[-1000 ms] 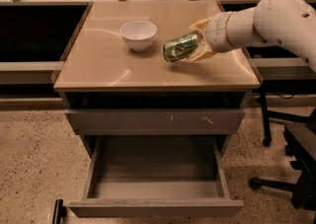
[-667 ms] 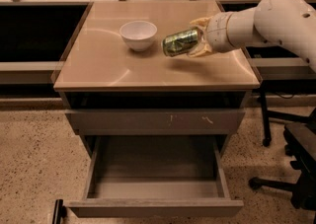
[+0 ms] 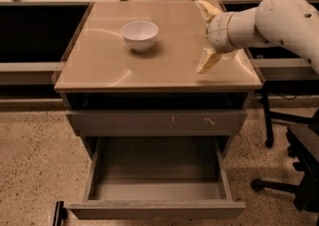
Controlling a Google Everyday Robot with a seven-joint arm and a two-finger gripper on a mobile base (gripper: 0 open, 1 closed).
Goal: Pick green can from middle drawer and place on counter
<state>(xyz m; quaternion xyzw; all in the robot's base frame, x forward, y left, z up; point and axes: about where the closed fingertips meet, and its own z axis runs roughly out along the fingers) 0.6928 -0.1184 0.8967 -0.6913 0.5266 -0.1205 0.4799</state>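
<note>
The gripper (image 3: 198,37) hovers over the right side of the beige counter (image 3: 99,65), to the right of the white bowl (image 3: 140,35). Its two pale fingers (image 3: 206,61) are spread wide, with only bare counter showing between them. The green can does not show anywhere in the camera view; it is not on the visible counter or in the drawer. The middle drawer (image 3: 157,163) is pulled fully out below, and its dark floor is empty.
The grey drawer front with pale scratch marks (image 3: 157,120) is closed above the open drawer. A black office chair (image 3: 299,170) stands on the speckled floor at the right. A glass partition and cluttered desks lie behind the counter.
Earlier the gripper held the green can just right of the bowl. Now the arm has barely moved, the fingers are spread, and the can is out of sight.
</note>
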